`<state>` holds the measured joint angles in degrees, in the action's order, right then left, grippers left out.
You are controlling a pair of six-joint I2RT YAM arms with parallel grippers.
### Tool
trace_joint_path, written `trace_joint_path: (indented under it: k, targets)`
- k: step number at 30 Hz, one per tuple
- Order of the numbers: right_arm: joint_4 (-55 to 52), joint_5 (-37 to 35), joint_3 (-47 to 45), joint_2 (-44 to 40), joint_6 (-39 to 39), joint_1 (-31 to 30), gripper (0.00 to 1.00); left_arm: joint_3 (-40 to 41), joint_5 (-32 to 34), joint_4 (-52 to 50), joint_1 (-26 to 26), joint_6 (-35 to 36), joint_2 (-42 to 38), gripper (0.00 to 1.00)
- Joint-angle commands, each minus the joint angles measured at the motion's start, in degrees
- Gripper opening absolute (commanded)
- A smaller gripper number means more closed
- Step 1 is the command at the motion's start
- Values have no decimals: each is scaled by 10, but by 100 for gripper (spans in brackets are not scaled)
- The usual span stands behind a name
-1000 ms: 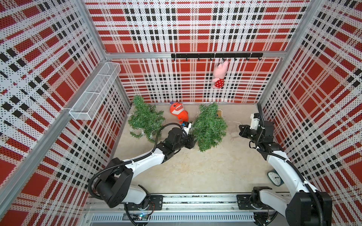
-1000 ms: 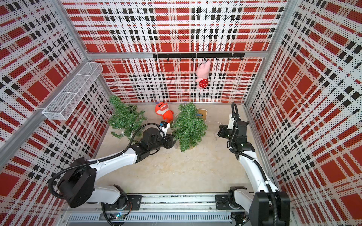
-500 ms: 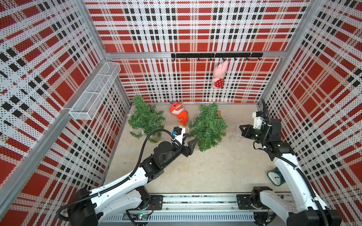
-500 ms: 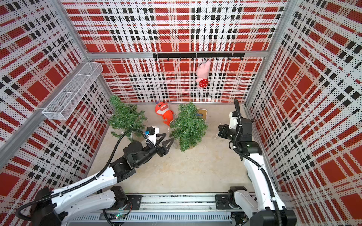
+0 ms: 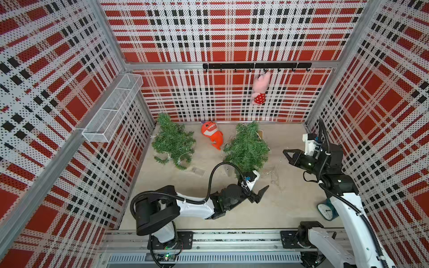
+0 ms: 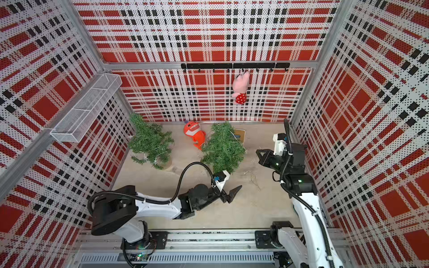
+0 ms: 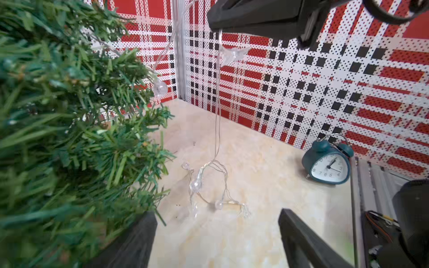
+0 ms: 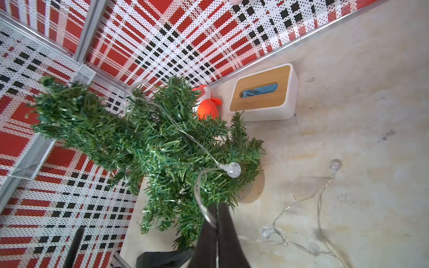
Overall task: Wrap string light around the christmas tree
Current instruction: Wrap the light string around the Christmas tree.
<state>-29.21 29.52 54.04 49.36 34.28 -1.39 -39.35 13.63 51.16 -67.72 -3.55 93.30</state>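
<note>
surface (image 5: 232,215) of the plaid-walled cell, bearing two small artificial trees. the christmas tree (image 5: 247,148) to be wrapped stands toward the back, near the middle. a second tree (image 5: 173,143) stands well apart, by the left wall.

left gripper (image 5: 261,193): jaws wide apart and empty, raised over the surface just beside the christmas tree's lower branches. right gripper (image 8: 217,215): closed on the string light (image 7: 217,104), raised to the right of the tree.

the string light runs from the upper branches down across the foliage to a bulb (image 8: 233,169), then to the right gripper. from there it hangs to a loose tangle (image 7: 209,185) lying on the surface near the tree's round base (image 8: 254,190).

likely failures, judged from this layout:
- (a) a pull by the right gripper could tip the light tree or drag the draped run off the branches, since only needles hold it.
- (b) the thin clear wire could slide through the closed pads.
- (c) the loose tangle could knot or catch under the round base as slack is drawn up.
- (d) the left gripper, closing this near the foliage, could pinch needles instead of wire.
</note>
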Motion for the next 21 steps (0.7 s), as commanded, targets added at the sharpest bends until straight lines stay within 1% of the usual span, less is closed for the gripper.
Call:
trace_joint_path:
  k: [1,4,7,12,15,17,21]
  targets:
    - [2,19,7,-23,18,-6,0,-42,-38,78,17,7,27,83]
    - [7,25,5,-30,23,-6,0,-62,-71,77,25,27,64,80]
    - [12,32,1,-32,30,-6,0,-87,-93,70,31,31,83,76]
    - [20,36,-10,-30,31,-6,0,-134,-97,59,35,28,95,76]
    - [26,42,-14,-27,34,-7,0,-155,-97,55,38,10,108,76]
    - [27,42,-17,-27,36,-7,0,-165,-101,55,42,-9,118,74]
    - [40,51,-23,-27,45,-7,0,-190,-105,56,45,-13,143,68]
